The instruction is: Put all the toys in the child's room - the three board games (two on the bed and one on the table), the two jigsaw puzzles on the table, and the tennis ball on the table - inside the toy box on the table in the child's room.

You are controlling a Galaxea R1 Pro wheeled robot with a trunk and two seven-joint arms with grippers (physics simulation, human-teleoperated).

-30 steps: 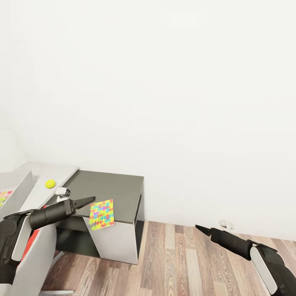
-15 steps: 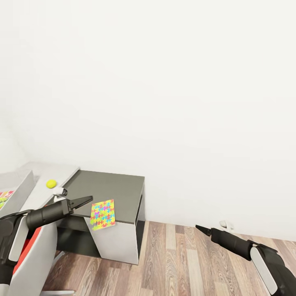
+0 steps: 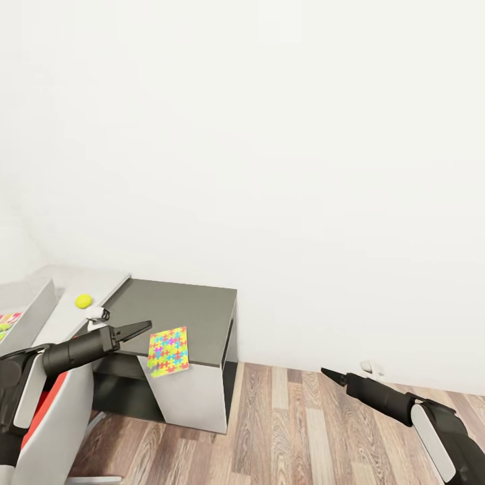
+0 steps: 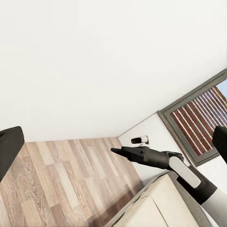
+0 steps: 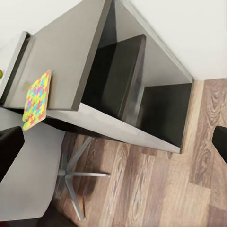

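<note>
One jigsaw puzzle (image 3: 168,351) lies on the front edge of the dark grey cabinet (image 3: 182,310), partly overhanging it; it also shows as the puzzle (image 5: 37,99) in the right wrist view. The tennis ball (image 3: 83,301) rests on the pale table top (image 3: 71,316). The toy box (image 3: 32,304) stands at the far left, with a colourful patch (image 3: 7,322) inside. My left gripper (image 3: 143,328) hovers open just left of the puzzle, holding nothing. My right gripper (image 3: 327,372) hangs open over the floor, far to the right. The board games are out of view.
A red-and-white chair (image 3: 50,411) stands under my left arm, its star base (image 5: 78,175) on the wood floor (image 3: 296,431). The cabinet has open shelves (image 5: 118,80) on its side. A white wall lies behind.
My left gripper has drawn back slightly from the puzzle. The puzzle, the ball and my right arm have stayed put.
</note>
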